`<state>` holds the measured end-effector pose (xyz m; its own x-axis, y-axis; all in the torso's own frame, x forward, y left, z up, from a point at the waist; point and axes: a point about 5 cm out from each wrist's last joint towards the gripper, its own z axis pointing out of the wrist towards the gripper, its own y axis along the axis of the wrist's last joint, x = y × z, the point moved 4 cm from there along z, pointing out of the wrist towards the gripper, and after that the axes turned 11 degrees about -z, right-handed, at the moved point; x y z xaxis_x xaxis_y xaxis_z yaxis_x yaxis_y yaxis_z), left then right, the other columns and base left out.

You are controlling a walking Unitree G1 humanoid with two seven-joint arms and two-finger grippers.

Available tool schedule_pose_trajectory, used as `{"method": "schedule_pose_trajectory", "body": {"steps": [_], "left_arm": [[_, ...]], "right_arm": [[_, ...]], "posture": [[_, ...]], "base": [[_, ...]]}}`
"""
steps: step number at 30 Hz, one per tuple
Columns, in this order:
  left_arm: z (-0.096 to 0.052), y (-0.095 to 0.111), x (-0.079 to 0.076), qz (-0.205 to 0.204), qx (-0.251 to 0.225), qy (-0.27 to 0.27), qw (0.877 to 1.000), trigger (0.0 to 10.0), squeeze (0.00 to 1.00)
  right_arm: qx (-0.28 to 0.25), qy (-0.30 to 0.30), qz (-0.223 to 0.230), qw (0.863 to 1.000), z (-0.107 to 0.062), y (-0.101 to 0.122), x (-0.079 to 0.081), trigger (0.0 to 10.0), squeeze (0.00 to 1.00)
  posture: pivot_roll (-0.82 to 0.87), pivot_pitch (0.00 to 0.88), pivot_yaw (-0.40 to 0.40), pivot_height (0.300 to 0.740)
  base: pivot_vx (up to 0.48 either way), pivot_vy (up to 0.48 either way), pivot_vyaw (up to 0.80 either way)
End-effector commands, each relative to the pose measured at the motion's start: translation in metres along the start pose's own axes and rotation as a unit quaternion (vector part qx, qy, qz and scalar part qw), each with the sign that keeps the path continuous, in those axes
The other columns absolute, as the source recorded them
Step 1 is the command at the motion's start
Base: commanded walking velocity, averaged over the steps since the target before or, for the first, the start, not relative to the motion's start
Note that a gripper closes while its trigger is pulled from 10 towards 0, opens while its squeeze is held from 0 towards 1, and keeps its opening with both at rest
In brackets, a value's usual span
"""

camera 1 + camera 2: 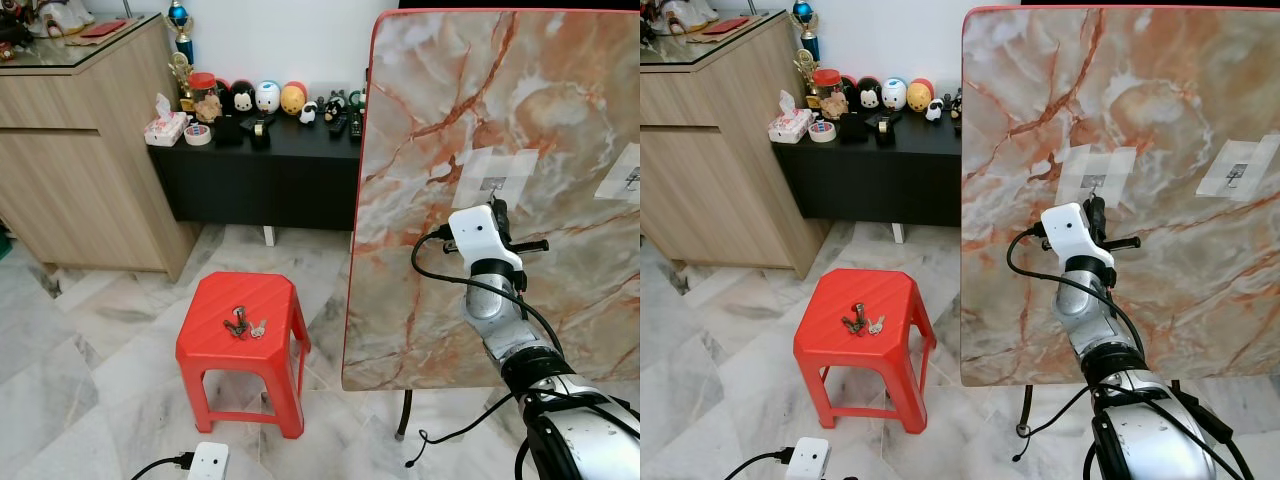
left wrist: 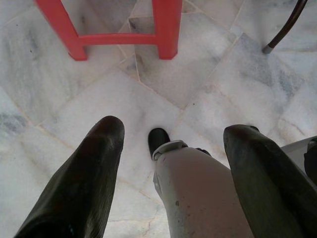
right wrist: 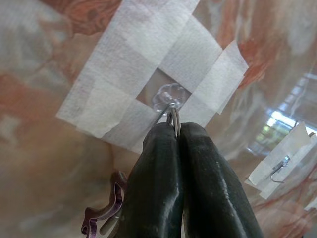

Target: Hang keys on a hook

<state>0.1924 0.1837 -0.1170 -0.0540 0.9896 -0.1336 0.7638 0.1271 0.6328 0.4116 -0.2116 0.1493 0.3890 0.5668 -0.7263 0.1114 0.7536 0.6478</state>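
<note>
My right gripper is raised against the upright marble board and is shut on a metal key ring. The ring's top touches a clear hook held to the board by white tape. A purple key hangs from the ring beside the fingers. In the eye views the gripper sits just under that taped hook. A second taped hook lies further right on the board. Another bunch of keys rests on the red stool. My left gripper hangs open over the floor.
A black low table with figurines and a tissue box stands at the back wall, and a wooden cabinet is at the left. The board's stand leg and a black cable reach the marble floor below my right arm.
</note>
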Motion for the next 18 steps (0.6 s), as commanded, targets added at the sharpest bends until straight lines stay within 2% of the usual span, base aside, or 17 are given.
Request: {"method": "schedule_pose_trajectory", "body": {"steps": [1, 7, 18], "left_arm": [[-0.0012, -0.0047, 0.0025, 0.001, 0.009, 0.004, 1.000, 10.0, 0.00], [-0.0009, -0.0060, 0.0004, 0.000, 0.012, 0.005, 1.000, 10.0, 0.00], [0.0017, -0.0020, -0.0068, 0.001, 0.007, -0.001, 1.000, 10.0, 0.00]], "right_arm": [[0.000, -0.021, 0.004, 1.000, 0.0083, 0.0041, -0.0118, 10.0, 0.00], [0.002, -0.033, 0.011, 0.999, 0.0081, 0.0037, -0.0144, 10.0, 0.00], [0.007, -0.020, 0.016, 1.000, 0.0068, 0.0021, -0.0101, 10.0, 0.00]], "posture": [[0.02, 0.000, -0.018, 0.740], [0.02, 0.000, -0.018, 0.740], [0.02, 0.001, -0.017, 0.740]], "base": [[0.000, 0.000, 0.00], [0.000, 0.000, 0.00], [0.000, 0.000, 0.00]]}}
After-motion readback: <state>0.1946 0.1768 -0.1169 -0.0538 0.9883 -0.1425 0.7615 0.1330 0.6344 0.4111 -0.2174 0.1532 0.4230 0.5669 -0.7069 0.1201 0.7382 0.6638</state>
